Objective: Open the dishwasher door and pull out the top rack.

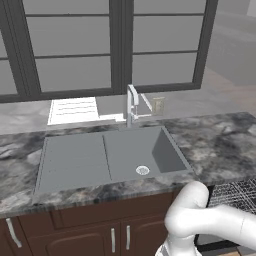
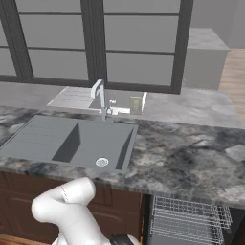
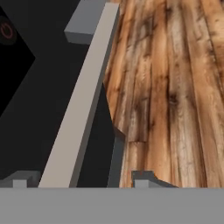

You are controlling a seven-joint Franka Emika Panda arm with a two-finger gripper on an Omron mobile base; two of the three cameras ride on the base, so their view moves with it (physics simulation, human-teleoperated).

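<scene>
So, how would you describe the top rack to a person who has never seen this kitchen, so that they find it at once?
Start at the grey sink set in the marble counter, then look to its right and below the counter's front edge. There sits the top rack, a shallow basket of thin white wire. Unlike the solid ribbed drainboard and the brown wooden cabinet doors, it is an open grid.

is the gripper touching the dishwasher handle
Cannot tell. In the hand view the gripper straddles the silver handle on the dishwasher door, but the tips' inner faces against the bar are hidden.

sink (image 1: pixel 75 160) in counter (image 1: pixel 220 145) | faucet (image 1: pixel 131 102) behind | floor (image 3: pixel 175 87) wood
</scene>
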